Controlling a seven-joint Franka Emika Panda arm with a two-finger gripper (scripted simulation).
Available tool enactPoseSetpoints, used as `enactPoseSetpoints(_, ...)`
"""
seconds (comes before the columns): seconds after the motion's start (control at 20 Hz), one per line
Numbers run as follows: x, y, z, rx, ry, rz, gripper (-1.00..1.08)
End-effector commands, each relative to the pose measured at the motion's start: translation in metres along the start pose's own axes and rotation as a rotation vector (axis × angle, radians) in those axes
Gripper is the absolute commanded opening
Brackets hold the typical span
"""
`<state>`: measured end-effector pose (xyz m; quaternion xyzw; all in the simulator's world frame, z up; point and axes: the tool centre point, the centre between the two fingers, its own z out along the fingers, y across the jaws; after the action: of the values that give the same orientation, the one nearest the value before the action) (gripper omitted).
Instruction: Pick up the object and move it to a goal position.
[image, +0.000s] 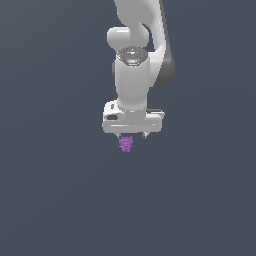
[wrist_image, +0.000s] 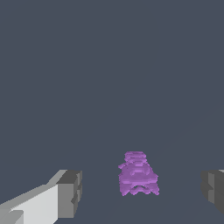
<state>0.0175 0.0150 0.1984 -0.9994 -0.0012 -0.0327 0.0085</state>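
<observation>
The object is a tiny bright purple lumpy cluster (image: 126, 144), like a bunch of grapes. In the exterior view it shows just below the white hand, nearer the finger on that view's left. My gripper (image: 131, 135) points straight down over it. In the wrist view the purple cluster (wrist_image: 138, 178) lies between the two grey fingertips (wrist_image: 71, 192), with a clear gap on each side. The gripper (wrist_image: 140, 189) is open and neither finger touches the cluster.
A plain dark grey-blue surface (image: 60, 200) fills both views. The white arm (image: 132, 75) rises above the hand. No other object or goal marker shows.
</observation>
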Motion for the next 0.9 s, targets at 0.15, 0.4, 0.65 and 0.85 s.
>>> enactPoseSetpoints(0.15,0.0,0.006,-0.001,-0.005,0.001,0.01,1.0)
enactPoseSetpoints(0.4,0.001,0.032,-0.005,-0.029,0.005,0.05,1.0)
enactPoseSetpoints(0.65,0.001,0.035,-0.006,-0.031,0.005,0.052,1.0)
enactPoseSetpoints(0.85,0.001,0.034,-0.004,-0.03,0.004,0.072,1.0)
